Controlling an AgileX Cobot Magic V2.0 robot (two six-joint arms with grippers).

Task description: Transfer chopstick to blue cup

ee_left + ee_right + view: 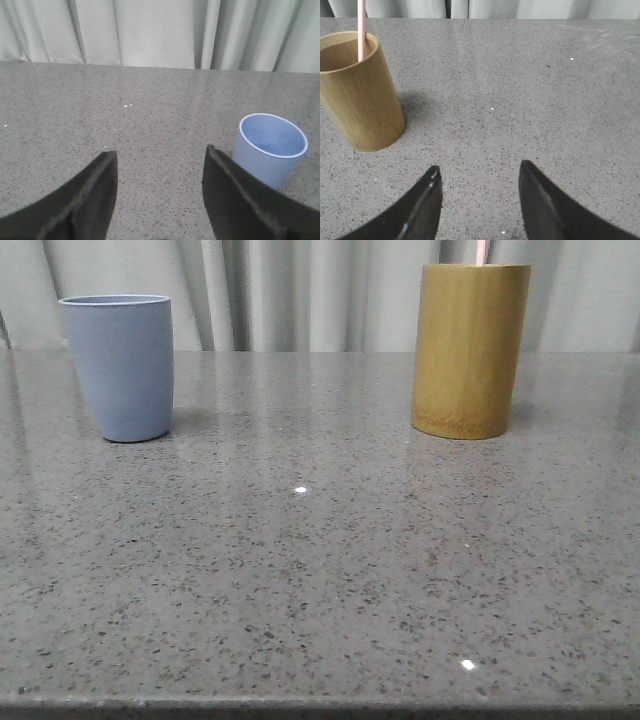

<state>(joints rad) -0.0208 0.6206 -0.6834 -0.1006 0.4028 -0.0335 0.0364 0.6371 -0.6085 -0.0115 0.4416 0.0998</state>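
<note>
No brand, label or readable writing on either cup or on the counter (pixel 320 570). Speckled grey stone, with pale curtains (pixel 300 290) behind.

Far left on the counter: blue cup (pixel 120 367), upright, mouth open, nothing seen inside from the left wrist view (pixel 271 147). Far right, well apart from it: bamboo cylinder (pixel 468 350), upright, holding the chopstick (pixel 483 252), pale pink, poking just above the rim in the front view. From the right wrist view, chopstick (pixel 362 30) standing nearly upright against the inner wall of the cylinder (pixel 360 97).

Left gripper (pixel 160 195): fingers (pixel 85 200) spread apart, clamped on nothing, bare counter between them; blue cup just beside one finger, outside the gap.

Right gripper (pixel 480 200): fingers (pixel 545 205) spread apart, nothing between them but counter; chopstick and cylinder off to one side, farther out than the fingertips, not touching.
</note>
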